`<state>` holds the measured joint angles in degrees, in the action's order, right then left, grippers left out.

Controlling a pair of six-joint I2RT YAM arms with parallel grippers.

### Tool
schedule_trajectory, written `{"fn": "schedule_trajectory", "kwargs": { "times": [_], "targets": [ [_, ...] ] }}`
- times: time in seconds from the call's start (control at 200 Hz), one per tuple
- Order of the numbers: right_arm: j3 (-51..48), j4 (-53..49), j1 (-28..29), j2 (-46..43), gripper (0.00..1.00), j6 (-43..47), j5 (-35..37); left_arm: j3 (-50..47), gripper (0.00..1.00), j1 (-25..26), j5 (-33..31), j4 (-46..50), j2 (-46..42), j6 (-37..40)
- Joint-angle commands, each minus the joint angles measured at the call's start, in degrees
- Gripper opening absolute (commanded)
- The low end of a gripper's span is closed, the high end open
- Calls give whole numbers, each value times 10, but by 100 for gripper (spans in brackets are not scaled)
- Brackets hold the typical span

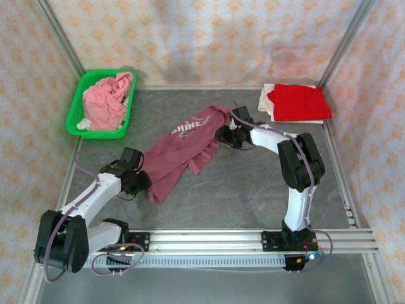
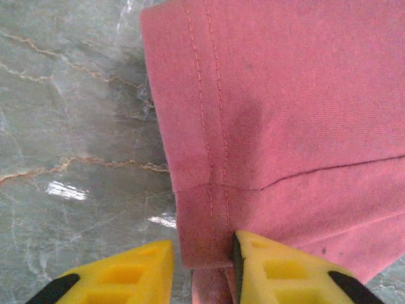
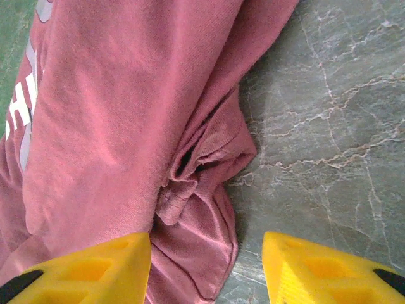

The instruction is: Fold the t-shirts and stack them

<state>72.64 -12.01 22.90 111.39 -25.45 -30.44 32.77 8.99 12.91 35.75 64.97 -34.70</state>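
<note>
**Maroon shirt strung between both arms, waiting to be spread**

The maroon t-shirt [image 1: 183,149] lies crumpled in a diagonal band on the table [image 1: 253,183], one end at each arm, probably so the two can pull it flat before folding; at the left jaws, the stitched hem corner [image 2: 202,240] sits right between the yellow fingers [image 2: 126,275], hard against one of them and just short of the other; whether they pinch it I cannot tell; the right jaws stand spread wide over the opposite end, a bunched fold of cloth [image 3: 202,190] inside the gap on one side and bare table under the other finger, so nothing is gripped there; the "SHINE" print [image 1: 186,125] faces up just beside the right jaws; beyond the right jaws, well apart, a folded red t-shirt [image 1: 297,101] rests on a white one [image 1: 266,101], which I take for the stack; beyond the left jaws a pink t-shirt [image 1: 104,101] waits in the green basket [image 1: 74,123]; judged from this, one shirt is mid-handling and the basket's load is not yet begun
</note>
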Motion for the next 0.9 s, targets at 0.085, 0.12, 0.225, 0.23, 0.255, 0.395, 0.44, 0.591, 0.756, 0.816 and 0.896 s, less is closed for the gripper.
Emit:
{"fn": "schedule_trajectory", "kwargs": {
  "times": [0.085,0.12,0.225,0.23,0.255,0.395,0.44,0.591,0.756,0.816,0.896],
  "targets": [
    [-4,-12,0,3,50,13,14,25,14,-3,-24,0,-5,1],
    [-5,-12,0,4,50,13,15,28,9,-3,-31,5,-7,2],
    [-4,-10,0,6,50,10,11,38,1,-3,-44,18,-16,5],
    [-4,-10,0,6,50,10,11,38,0,-3,-44,18,-17,5],
    [-4,-8,1,7,50,10,10,40,0,-3,-47,20,-19,6],
    [-2,-9,2,9,50,10,11,51,0,-3,-65,35,-39,6],
    [0,-10,1,8,50,10,11,52,0,-3,-70,43,-45,5],
    [-3,-9,1,5,51,11,10,19,29,-7,-64,37,-48,-15],
    [4,-14,1,15,51,14,1,-40,33,-21,-3,-72,-52,-49],
    [1,-12,1,13,51,14,-1,-49,39,-21,6,-99,-52,-52],
    [-3,-12,1,10,51,17,3,-59,41,-21,8,-121,-50,-49]
  ]
}}
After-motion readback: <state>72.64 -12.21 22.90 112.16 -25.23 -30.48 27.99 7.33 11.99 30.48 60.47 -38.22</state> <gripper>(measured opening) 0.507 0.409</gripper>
